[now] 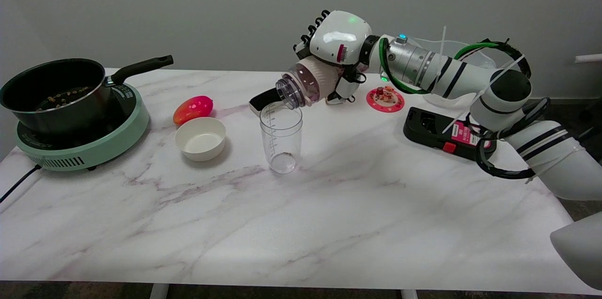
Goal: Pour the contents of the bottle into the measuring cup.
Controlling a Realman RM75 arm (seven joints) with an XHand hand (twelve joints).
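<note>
One hand (336,47) is at work, the right one, wrapped around a pale ribbed bottle (310,83) and holding it tipped over on its side, mouth pointing down and to the left. The fingers curl over the far side of the bottle, so how firmly they bear on it cannot be judged. The clear mouth sits just above the far rim of the cup (281,137), which stands upright on the table (329,224), near the middle. No stream shows between mouth and cup, and the cup looks empty or nearly so; whether anything is inside the bottle cannot be told.

The main risk, as I judge it, is aim. The mouth hangs over the back edge of the rim and not over the centre, so a sudden rush as the tilt steepens could overshoot or run down the outside wall onto the marble. The cup is tall, narrow and light-looking; a nudge from the bottle neck could tip it. A ribbed, smooth bottle held sideways could also twist in the grasp.

Beyond the cup lie a white bowl (201,138) and a red-orange fruit (193,108) to the left, then a pan (54,94) on a green hob (89,146). On the right sit a black device (439,137) and a small red disc (385,98).
</note>
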